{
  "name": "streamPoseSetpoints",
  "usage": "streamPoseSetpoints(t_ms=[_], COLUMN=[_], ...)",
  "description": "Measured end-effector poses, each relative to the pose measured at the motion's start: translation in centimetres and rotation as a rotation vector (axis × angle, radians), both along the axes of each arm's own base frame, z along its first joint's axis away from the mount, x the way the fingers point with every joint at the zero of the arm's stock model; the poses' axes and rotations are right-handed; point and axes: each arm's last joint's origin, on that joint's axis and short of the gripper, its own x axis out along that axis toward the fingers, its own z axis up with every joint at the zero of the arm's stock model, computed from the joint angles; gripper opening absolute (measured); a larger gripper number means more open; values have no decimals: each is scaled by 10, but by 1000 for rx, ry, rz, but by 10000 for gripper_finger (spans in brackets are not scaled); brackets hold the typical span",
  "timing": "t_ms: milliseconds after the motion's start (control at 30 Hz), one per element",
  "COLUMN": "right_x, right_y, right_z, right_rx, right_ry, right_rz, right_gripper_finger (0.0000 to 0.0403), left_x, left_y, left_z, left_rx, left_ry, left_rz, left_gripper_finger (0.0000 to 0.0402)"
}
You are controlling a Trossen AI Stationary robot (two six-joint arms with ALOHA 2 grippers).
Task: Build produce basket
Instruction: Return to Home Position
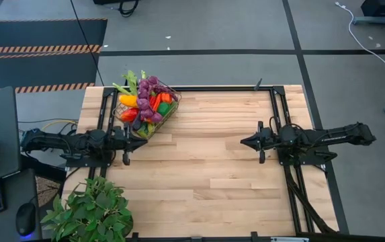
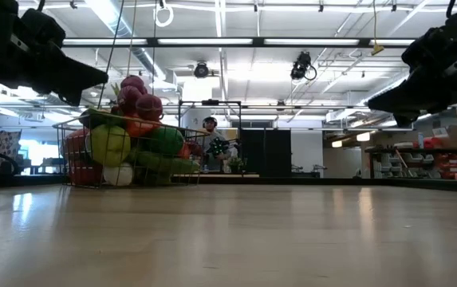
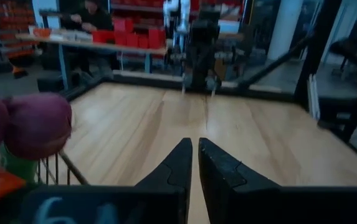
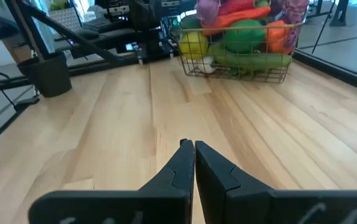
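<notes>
Overhead: wire basket (image 1: 168, 114) on the wooden table (image 1: 205, 181), against the upper edge of that picture on the left arm's side. Heaped past the rim with produce (image 1: 145, 104): purple grapes (image 1: 146, 87), celery (image 1: 131, 79), a yellow-orange piece (image 1: 128, 101), a red piece (image 1: 129, 115), a green piece (image 1: 163, 107). Just beside the basket's nearest corner but apart from it, the left gripper (image 1: 142, 142), aimed at the table's middle. Well apart across bare wood, the right gripper (image 1: 244, 142), aimed back toward the left one. Leafy plant (image 1: 88, 212) at the lower-left corner, leaves whole only here.

At table height: both arms as dark shapes in the upper corners, lifted clear of the surface, a gap not readable from above. Basket flat on the wood, with a yellow-green round fruit (image 2: 110, 143) and a small white piece (image 2: 118, 175) pressed against the mesh. Far behind, a person (image 2: 210, 126) at a bench.

Past the left wrist: claw fingers (image 3: 175, 168) drawn together, nothing between them. Round purple pieces (image 3: 38, 124) close alongside, over the basket's wires. Another person seated by red bins (image 3: 134, 34).

Past the right wrist: claw likewise closed and empty, tips over bare planks. Basket in sight, with cucumbers (image 4: 247, 60) along the bottom, a yellow fruit (image 4: 192, 45), a green round one, and a carrot (image 4: 228, 18) on top.
</notes>
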Motion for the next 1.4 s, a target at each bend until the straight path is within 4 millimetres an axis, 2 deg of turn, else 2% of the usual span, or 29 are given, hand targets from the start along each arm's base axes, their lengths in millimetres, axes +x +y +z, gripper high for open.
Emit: streamPoseSetpoints(t_ms=[333, 800, 1033, 1400], right_x=[-5, -14, -13, -13], right_y=[0, -1, -1, -1], right_z=[8, 20, 23, 23], right_rx=[5, 12, 14, 14], right_ry=[-94, -242, -266, -271], right_rz=[0, 0, 0, 0], right_gripper_finger=[19, 19, 19, 19], left_x=[-11, -11, -11, -11], left_y=[1, -3, -3, -3], left_z=[14, 13, 13, 13], left_rx=[-15, -18, -17, -17], left_ry=[-170, -159, -154, -154], left_rz=[0, -40, -38, -38], left_gripper_finger=[24, 33, 24, 34])
